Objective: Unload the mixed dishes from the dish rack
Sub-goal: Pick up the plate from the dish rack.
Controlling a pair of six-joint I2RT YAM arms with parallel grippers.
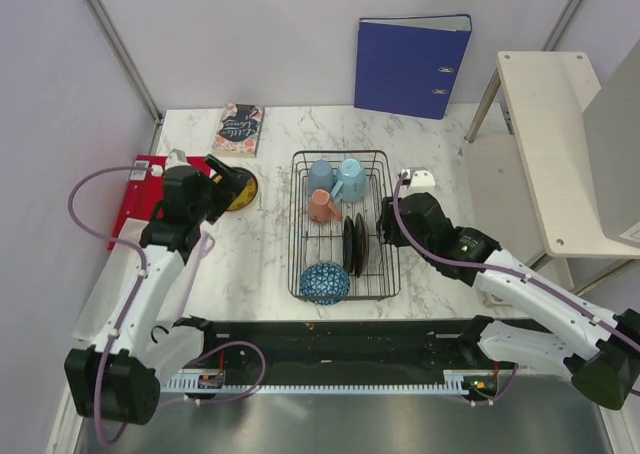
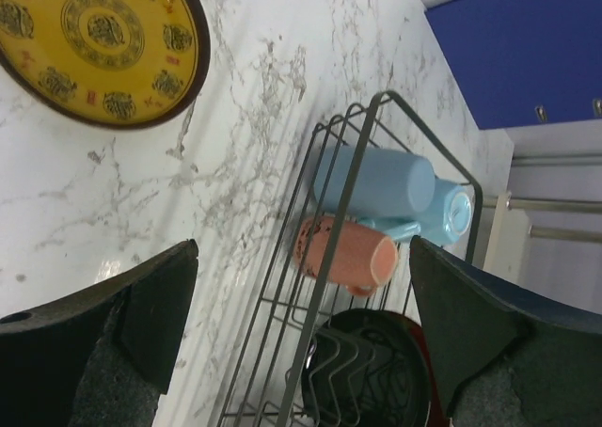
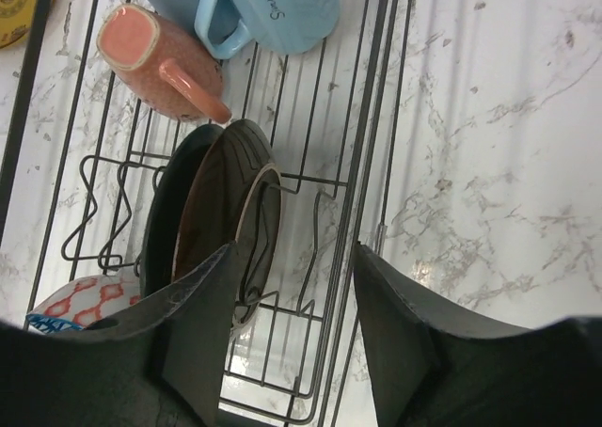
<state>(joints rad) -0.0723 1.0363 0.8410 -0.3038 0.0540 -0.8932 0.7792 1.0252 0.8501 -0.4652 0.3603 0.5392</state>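
Grey partition walls are seen around a white marble table [image 1: 260,254], with a blue binder [image 1: 410,64] propped at the back and a book [image 1: 239,129] laid near the far left corner. The dish rack [image 1: 296,244] is set at the middle of the table. At its far end two blue mugs [image 1: 350,181] are stood upside down, touching each other, and a salmon cup [image 1: 322,206] is stood just in front of them, also upside down. In the right half a black dish [image 3: 167,222] and a brown plate [image 3: 218,211] are stood on edge, one against the other, in the wire slots. A net-patterned bowl [image 1: 325,282] is placed in the near left corner of the rack. A yellow plate [image 2: 99,46] is laid flat on the table left of the rack (outside it, apart from the wire).

The left gripper [image 1: 222,182] is held above the table by this plate, its fingers spread wide with nothing between them. The right gripper [image 1: 385,229] is positioned at the right side of the rack, by the upright plates. Its fingers are parted, one seen over the brown plate's rim and the other just beside the rack's side wires, and nothing is clamped between them (whether the plate is touched cannot be told).
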